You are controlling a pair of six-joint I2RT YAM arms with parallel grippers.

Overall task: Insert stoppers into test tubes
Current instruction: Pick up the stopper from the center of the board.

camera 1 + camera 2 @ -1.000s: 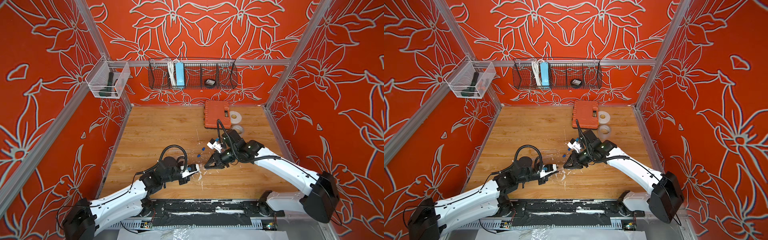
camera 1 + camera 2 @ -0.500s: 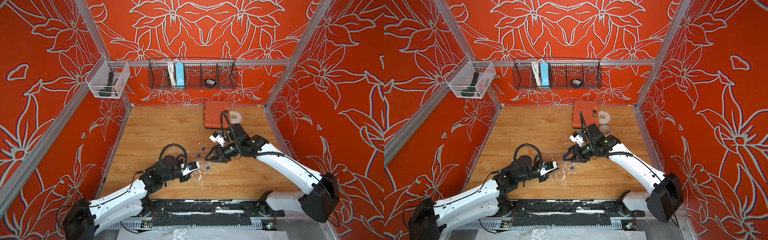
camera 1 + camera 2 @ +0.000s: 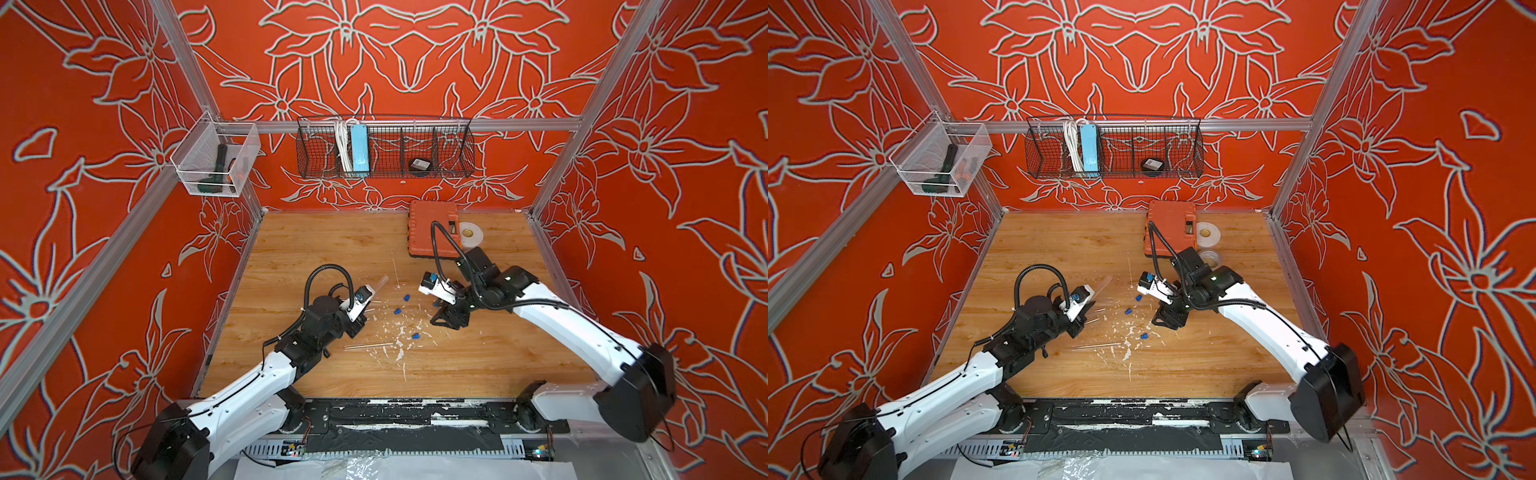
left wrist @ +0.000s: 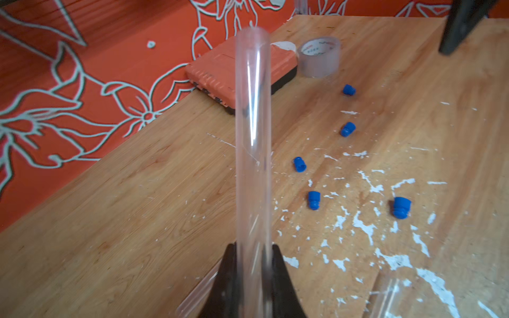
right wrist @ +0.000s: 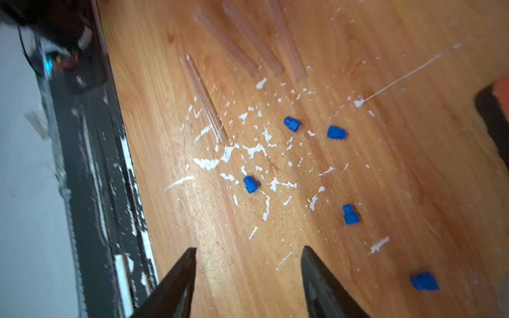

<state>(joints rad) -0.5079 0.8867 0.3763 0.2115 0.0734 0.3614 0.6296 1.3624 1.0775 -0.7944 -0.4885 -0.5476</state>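
Your left gripper (image 4: 253, 275) is clamped on one tube (image 4: 252, 124), which juts out past its fingertips with its far end open. Your right gripper (image 5: 249, 249) hangs above the table (image 5: 413, 165) with jaws apart and nothing between them. Five stoppers (image 5: 250, 184) lie loose on the table among white paint flecks (image 5: 205, 163), all clear of both grippers. Four more tubes (image 5: 253, 41) lie flat on the wood: three side by side, one apart nearer the table's front edge. In a top view that lone tube (image 3: 370, 344) lies between the two arms, just beside the paint flecks.
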